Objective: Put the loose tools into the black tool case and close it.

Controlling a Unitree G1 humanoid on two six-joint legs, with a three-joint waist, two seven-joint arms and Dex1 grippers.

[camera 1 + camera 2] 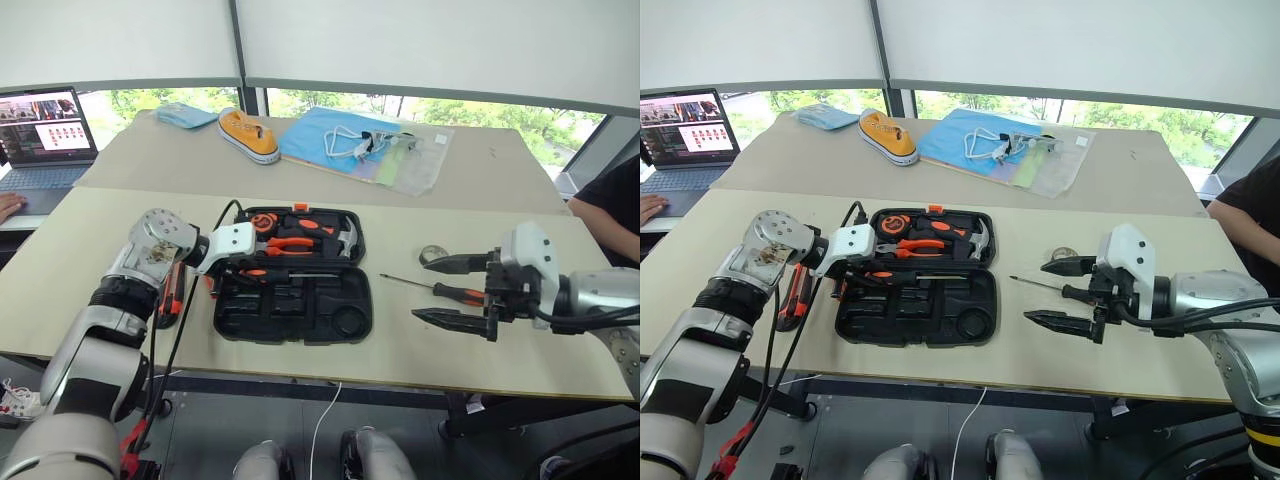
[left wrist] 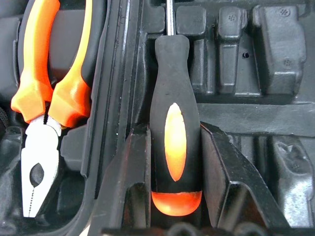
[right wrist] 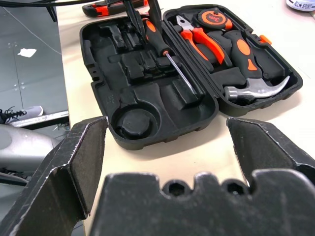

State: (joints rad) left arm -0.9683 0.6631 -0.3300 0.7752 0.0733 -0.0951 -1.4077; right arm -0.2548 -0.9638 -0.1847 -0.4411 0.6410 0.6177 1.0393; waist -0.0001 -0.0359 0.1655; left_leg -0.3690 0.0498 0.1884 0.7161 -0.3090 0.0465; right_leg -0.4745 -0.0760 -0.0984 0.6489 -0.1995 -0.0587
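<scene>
Tabletop (image 1: 120,240) — screwdriver (image 2: 174,123) between left gripper (image 2: 172,196) fingers

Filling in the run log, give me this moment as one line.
left gripper: shut on screwdriver, over open tool case | right gripper: open, empty | second screwdriver: on table

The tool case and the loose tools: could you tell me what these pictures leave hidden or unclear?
- Utility knife: left arm's cables cover part of it in the eye views.
- Tape roll: too small to identify, partly behind the right gripper.
- Held screwdriver: whether it is seated in the tool case; left gripper hides its underside.
</scene>
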